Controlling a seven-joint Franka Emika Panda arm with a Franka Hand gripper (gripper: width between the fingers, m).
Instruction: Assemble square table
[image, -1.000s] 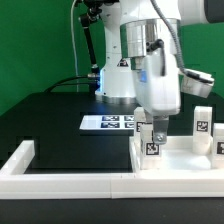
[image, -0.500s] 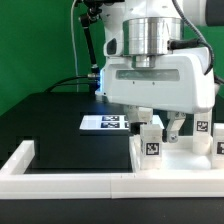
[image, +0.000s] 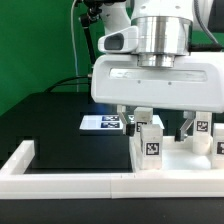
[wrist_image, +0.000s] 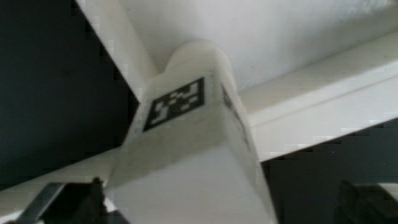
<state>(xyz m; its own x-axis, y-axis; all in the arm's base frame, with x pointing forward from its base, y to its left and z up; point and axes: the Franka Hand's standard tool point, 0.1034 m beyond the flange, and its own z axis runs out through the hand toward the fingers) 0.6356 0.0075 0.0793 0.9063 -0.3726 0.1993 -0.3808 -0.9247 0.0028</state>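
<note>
claw (image: 155, 126): the big white wrist housing covers most of it in the exterior view; only two dark finger stubs show, but they stand far apart, so it is wide open.
square slab (image: 190, 160): the arm hides its far part, and the picture's edge cuts it on the exterior view's right.
marker board (image: 103, 123): partly behind the arm; tags too small to read.
leg block (wrist_image: 187, 150): blurred in the wrist view; the edge cuts its lower end.
</note>
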